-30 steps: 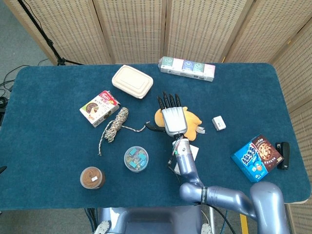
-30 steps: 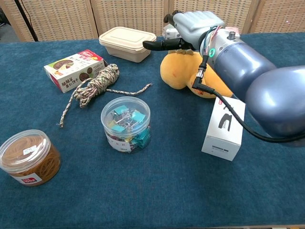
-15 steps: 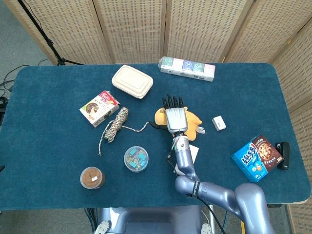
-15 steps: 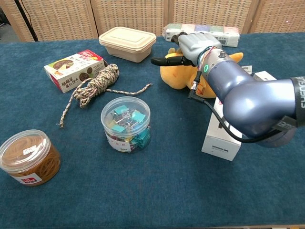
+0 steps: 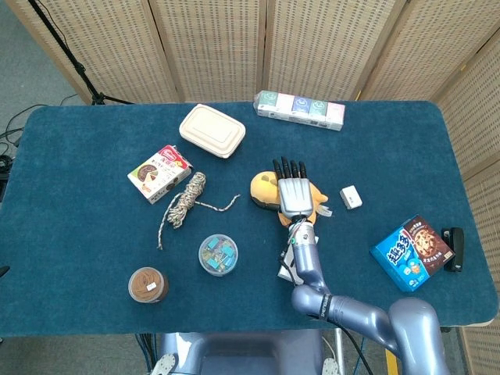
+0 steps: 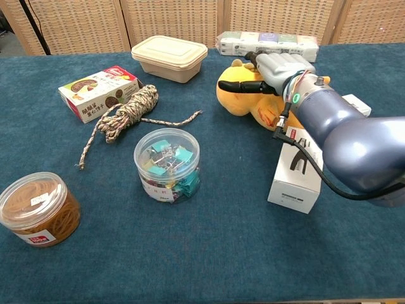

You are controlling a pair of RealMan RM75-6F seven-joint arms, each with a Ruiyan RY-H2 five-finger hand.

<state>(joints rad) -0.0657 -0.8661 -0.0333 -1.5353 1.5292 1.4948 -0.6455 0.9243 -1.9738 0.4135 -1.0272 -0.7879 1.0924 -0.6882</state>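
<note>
My right hand lies flat on a yellow plush toy near the middle of the table. Its fingers are stretched out and apart, pointing to the far edge. The thumb reaches left across the toy's top, and the hand holds nothing. The forearm runs back over a white box that lies just in front of the toy. Of my left hand, only a dark fingertip appears, at the head view's left edge.
On the left are a snack box, a rope coil, a clip tub and a rubber-band jar. At the back are a beige lunch box and a tissue pack. To the right are a small white box, a blue cookie box and a stapler.
My right hand has slid to the right and come down over the plush toy, uncovering the toy's left side. The other objects have not moved.
</note>
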